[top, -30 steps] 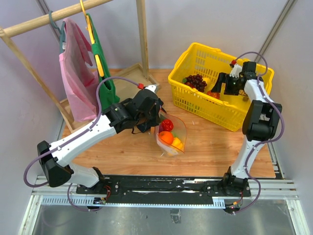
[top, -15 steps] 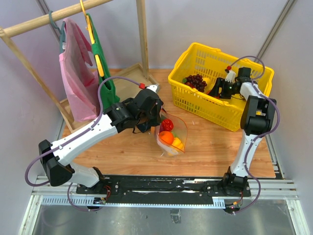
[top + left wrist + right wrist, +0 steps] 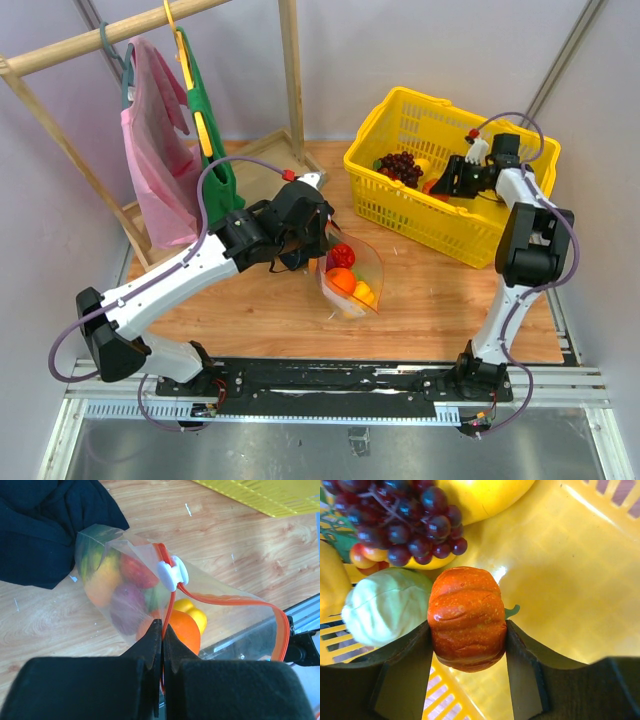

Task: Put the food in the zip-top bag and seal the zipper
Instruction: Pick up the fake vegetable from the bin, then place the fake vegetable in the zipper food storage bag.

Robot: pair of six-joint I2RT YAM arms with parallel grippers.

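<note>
The clear zip-top bag (image 3: 352,272) lies on the wooden table with an orange (image 3: 184,630), a red tomato (image 3: 342,255) and other food inside. Its mouth is open. My left gripper (image 3: 162,625) is shut on the orange-red zipper (image 3: 225,599) at the mouth edge, just below the white slider (image 3: 172,573). My right gripper (image 3: 466,630) is down in the yellow basket (image 3: 400,220), its fingers pressed against both sides of an orange pumpkin (image 3: 465,615). A pale green round one (image 3: 382,605) lies just left of the pumpkin.
Dark grapes (image 3: 405,525) and a yellow fruit (image 3: 480,495) also lie in the basket. A dark cloth (image 3: 45,530) sits beside the bag. A wooden rack (image 3: 290,80) with pink (image 3: 155,150) and green (image 3: 205,120) garments stands at the back left.
The right gripper's fingers have come together from wide open onto the orange pumpkin in the basket. The left arm and the bag have not moved.
</note>
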